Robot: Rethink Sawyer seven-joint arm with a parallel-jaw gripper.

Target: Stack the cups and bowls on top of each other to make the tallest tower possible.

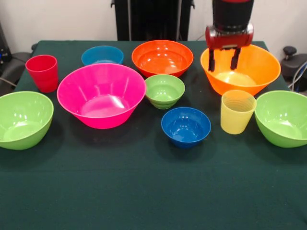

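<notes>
Red-and-black gripper [223, 59]: fingers apart, empty, over the glossy yellow-orange plastic bowl [249, 72]. Ribbed pale yellow plastic cup [237, 112]: upright, just in front

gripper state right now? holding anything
gripper: open and empty, its fingers apart, hanging over the yellow-orange bowl.

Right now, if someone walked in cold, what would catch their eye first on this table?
Probably the big pink bowl left of centre, the largest and brightest thing on the dark green table. Next, the gripper, open, hanging over the yellow-orange bowl at the back right. Around them sit smaller bowls and two cups, all apart, nothing stacked yet.
</notes>
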